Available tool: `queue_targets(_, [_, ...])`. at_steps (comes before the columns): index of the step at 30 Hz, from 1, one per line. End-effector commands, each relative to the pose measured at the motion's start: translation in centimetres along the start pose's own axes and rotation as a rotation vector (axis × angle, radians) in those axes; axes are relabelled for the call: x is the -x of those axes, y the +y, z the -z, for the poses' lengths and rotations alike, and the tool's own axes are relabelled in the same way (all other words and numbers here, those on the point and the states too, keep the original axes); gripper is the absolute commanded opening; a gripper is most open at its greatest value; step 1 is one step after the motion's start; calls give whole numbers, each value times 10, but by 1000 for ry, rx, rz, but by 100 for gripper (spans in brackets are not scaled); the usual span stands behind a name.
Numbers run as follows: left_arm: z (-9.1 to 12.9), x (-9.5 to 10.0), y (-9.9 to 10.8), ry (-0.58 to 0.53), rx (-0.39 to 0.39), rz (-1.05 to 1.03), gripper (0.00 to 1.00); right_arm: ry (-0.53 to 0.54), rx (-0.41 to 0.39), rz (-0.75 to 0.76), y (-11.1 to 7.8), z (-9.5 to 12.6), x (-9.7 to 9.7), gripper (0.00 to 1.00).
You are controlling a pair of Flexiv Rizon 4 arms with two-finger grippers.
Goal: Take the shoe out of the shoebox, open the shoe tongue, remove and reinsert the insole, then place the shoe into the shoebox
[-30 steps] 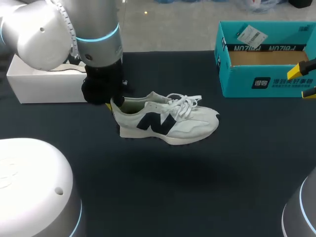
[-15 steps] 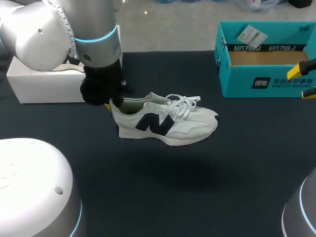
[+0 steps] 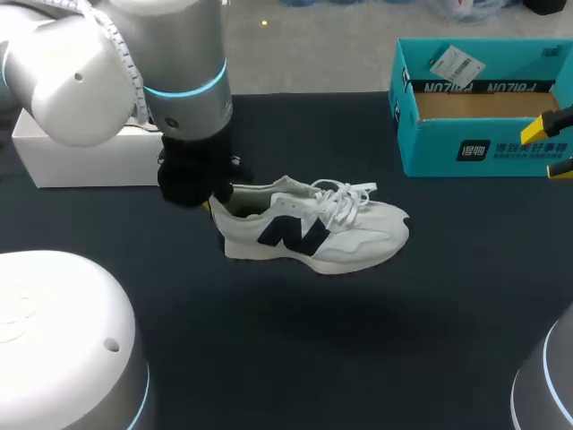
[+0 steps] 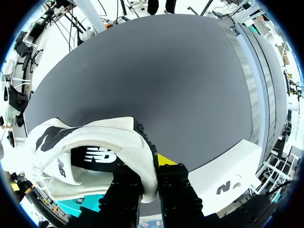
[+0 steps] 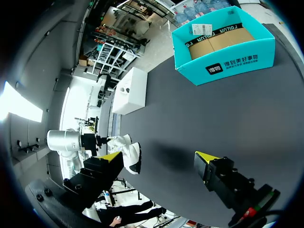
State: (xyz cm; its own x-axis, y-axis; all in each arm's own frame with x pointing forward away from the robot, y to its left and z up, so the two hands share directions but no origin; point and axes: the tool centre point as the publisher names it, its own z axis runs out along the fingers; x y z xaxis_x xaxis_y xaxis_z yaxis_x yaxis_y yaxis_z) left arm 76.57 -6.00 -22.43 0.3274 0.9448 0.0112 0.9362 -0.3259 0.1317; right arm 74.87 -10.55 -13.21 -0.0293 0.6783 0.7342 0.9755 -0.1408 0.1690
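Observation:
A white sneaker (image 3: 313, 233) with a dark logo hangs well above the black table, toe pointing right, its shadow below it. My left gripper (image 3: 215, 202) is shut on its heel collar. In the left wrist view one finger sits inside the sneaker (image 4: 95, 147) and the yellow-tipped other one outside, so the left gripper (image 4: 148, 166) pinches the heel wall. The white shoebox (image 3: 89, 161) lies behind my left arm at the far left. My right gripper (image 3: 553, 148) stands open and empty at the right edge, well away from the sneaker (image 5: 128, 149).
An open teal cardboard box (image 3: 483, 143) stands at the back right, close to my right gripper (image 5: 159, 159). In the right wrist view the teal box (image 5: 228, 61) and the white shoebox (image 5: 130, 90) lie far ahead across the dark table (image 3: 358, 358).
My left arm has carried the sneaker a little to the right and slightly nearer the table's front. The grip on the heel is unchanged. The right arm has stayed still.

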Motion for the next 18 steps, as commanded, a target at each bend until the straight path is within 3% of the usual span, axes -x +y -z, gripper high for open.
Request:
queue_targets(1, [-5, 5, -1, -3, 14, 9, 0, -3, -1, -2, 0, -1, 0, 100])
queue_targets(8, [-35, 6, -2, -24, -21, 17, 0, -3, -1, -2, 0, -1, 0, 100])
queue_targets(18, [-86, 11, -7, 3, 3, 5, 0, -3, -1, -2, 0, -1, 0, 100])
